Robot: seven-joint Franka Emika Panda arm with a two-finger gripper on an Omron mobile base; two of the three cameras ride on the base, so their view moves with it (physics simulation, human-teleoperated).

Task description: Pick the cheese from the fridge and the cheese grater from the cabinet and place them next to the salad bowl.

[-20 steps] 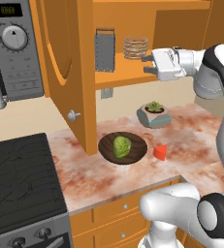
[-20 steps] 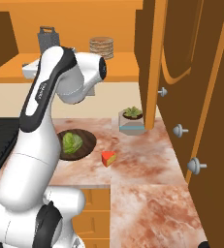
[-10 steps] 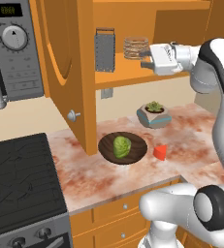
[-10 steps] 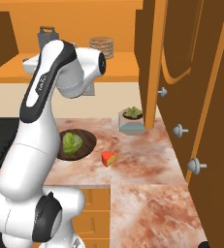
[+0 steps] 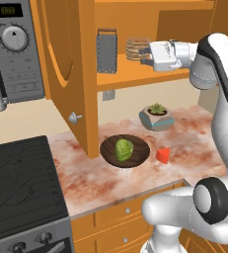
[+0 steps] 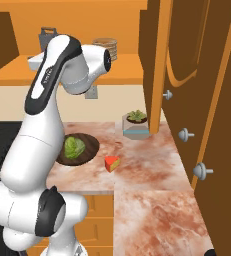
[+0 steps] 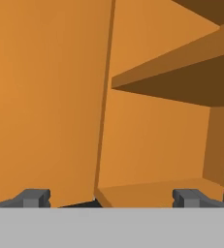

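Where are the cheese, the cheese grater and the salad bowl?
cheese (image 5: 162, 155): left base view, on its orange-red side.
cheese grater (image 5: 106, 53): left base view, middle of its perforated face.
salad bowl (image 5: 137, 157): left base view, bare dark rim right of the greens.

The arm reaches up and forward, wrist level, its 2 fingers (image 7: 36, 197) spread wide, empty.
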